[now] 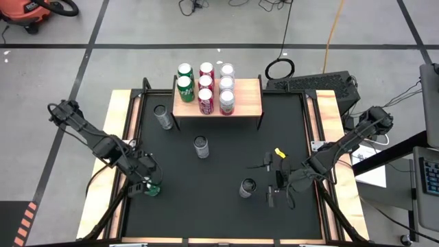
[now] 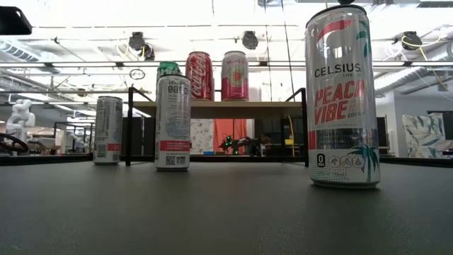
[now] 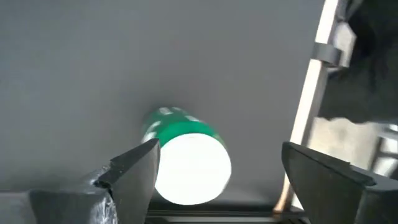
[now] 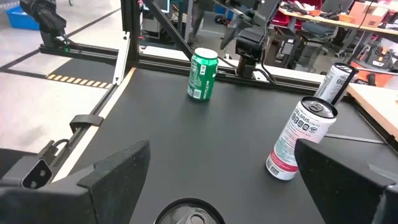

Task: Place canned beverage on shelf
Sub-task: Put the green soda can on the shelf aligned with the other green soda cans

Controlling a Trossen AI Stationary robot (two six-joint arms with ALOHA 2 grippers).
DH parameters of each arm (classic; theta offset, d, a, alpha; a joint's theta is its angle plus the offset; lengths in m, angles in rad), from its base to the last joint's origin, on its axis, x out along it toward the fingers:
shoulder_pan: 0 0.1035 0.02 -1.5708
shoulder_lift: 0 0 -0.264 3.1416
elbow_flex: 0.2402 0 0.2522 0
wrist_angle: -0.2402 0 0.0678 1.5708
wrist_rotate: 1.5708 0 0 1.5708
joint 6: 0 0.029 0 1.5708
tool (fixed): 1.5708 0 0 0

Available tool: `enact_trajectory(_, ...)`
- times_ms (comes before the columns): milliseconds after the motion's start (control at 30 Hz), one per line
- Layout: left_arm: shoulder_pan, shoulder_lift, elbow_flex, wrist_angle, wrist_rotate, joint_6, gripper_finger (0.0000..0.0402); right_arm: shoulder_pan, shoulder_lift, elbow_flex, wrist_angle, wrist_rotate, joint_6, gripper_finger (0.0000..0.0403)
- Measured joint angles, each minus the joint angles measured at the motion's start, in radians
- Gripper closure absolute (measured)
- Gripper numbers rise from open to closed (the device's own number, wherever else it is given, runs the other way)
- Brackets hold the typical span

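Observation:
A green can (image 1: pixel 152 190) stands upright on the black mat (image 1: pixel 219 219) near its left edge, between the open fingers of my left gripper (image 1: pixel 143 185); in the left wrist view the can's pale top (image 3: pixel 189 168) shows between them. My right gripper (image 1: pixel 273 188) is open and empty, just right of a dark-topped can (image 1: pixel 247 187), whose top shows in its wrist view (image 4: pixel 189 213). The wooden shelf (image 1: pixel 247 103) at the far edge carries several cans. Two more cans (image 1: pixel 201 147) (image 1: pixel 163 116) stand on the mat. My left gripper (image 3: pixel 219 149) has one finger (image 3: pixel 134 177) right beside the green can's upper side (image 3: pixel 155 134); I cannot tell whether it touches. The other finger (image 3: pixel 323 180) stands clear of it. The can stands upright on the mat.
In the low view the Celsius can (image 2: pixel 342 99) stands nearest, with two white cans (image 2: pixel 173 122) (image 2: pixel 108 129) farther back and the shelf (image 2: pixel 216 108) behind them. Wooden table borders and black frame rails (image 4: pixel 124 37) run along the mat's sides. The mat's near middle is bare.

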Motion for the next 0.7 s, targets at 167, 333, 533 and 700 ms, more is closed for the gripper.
enact_trajectory(167, -0.035, 0.005, 0.0, -0.091, -0.067, -0.059, 0.0063, 0.0, 0.004, 0.0, 0.0, 0.0, -0.023, 0.0026)
enact_trajectory(333, -0.064, 0.006, 0.0, -0.094, -0.068, -0.062, 0.0063, 0.0, 0.004, 0.0, 0.0, 0.001, -0.029, 0.0026)
enact_trajectory(533, -0.103, 0.027, -0.01, -0.094, -0.075, -0.061, 0.0063, 0.0, 0.007, 0.0, -0.002, 0.001, -0.032, 0.0026)
enact_trajectory(700, -0.121, 0.063, -0.018, -0.092, -0.075, -0.062, 0.0063, 0.0, 0.007, 0.0, -0.003, 0.001, -0.041, 0.0026)
